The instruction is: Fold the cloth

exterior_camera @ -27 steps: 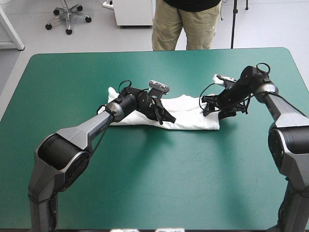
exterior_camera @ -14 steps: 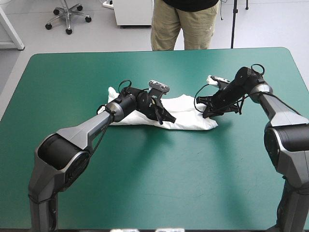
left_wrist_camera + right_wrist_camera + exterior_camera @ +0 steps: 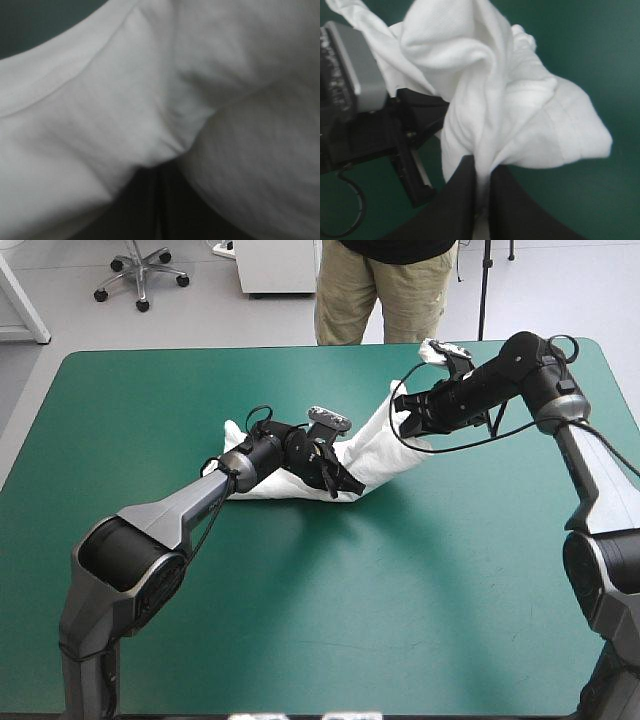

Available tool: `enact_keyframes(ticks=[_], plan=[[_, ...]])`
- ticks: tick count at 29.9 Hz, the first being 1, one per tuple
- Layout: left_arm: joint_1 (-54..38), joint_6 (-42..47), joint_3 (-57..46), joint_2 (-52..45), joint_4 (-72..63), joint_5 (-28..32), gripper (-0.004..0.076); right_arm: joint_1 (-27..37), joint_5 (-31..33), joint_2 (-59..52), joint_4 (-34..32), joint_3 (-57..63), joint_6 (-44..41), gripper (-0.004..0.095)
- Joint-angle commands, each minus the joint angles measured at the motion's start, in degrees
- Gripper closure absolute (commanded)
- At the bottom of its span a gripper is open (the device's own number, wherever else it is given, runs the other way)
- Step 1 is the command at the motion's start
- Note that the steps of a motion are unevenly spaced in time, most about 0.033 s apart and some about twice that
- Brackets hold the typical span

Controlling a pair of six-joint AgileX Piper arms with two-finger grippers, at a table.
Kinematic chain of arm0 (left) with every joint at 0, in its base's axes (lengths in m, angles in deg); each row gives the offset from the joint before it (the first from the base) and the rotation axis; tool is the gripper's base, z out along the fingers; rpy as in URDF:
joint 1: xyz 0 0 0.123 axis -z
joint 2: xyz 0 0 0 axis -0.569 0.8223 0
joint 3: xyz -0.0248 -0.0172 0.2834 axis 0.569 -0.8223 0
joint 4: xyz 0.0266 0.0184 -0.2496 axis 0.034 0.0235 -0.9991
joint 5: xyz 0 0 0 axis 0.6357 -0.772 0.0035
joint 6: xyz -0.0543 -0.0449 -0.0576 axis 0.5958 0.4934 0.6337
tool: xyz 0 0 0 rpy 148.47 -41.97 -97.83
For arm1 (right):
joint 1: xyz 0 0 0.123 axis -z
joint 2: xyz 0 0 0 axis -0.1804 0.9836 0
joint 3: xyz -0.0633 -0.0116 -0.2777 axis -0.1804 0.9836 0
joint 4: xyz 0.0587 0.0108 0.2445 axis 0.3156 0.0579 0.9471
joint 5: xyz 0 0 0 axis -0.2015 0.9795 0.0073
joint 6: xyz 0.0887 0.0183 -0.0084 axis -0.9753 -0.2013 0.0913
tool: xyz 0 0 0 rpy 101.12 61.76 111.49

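My right gripper (image 3: pixel 404 412), pinched almost closed on the T-shirt (image 3: pixel 372 448), has just lifted its right end off the table (image 3: pixel 300 620) while my left gripper (image 3: pixel 338 478) stays clamped on the middle, so the fold-over looks under way.
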State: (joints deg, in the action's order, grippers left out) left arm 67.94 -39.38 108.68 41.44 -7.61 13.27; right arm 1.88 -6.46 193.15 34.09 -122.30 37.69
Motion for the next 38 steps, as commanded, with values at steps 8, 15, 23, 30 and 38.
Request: enact_keyframes(ticks=[8, 15, 23, 30, 38], plan=[[0.24, 0.13, 1.01, -1.89, -0.88, -1.26, 0.0733, -5.94, 0.56, -4.45, -2.66, -2.71, -0.34, 0.0924], [-1.08, 0.34, 2.65, -10.95, 6.43, -6.80, 0.0733, -5.94, -0.24, -4.56, -2.10, -2.71, -0.63, 0.0924], [-3.89, 3.86, -1.37, -27.47, 13.52, -17.20, 0.0733, -6.67, -2.92, -4.56, -0.39, -3.07, 0.01, 0.0924], [-7.33, 4.59, -16.23, -45.21, 14.81, -21.20, 0.0733, -12.97, -11.10, -4.34, -1.07, -3.87, 0.01, 0.0921], [-8.23, 5.16, -26.84, -63.66, 14.68, -24.75, 0.0733, -22.90, -26.24, 0.42, -5.46, -4.26, -3.21, 0.0921]])
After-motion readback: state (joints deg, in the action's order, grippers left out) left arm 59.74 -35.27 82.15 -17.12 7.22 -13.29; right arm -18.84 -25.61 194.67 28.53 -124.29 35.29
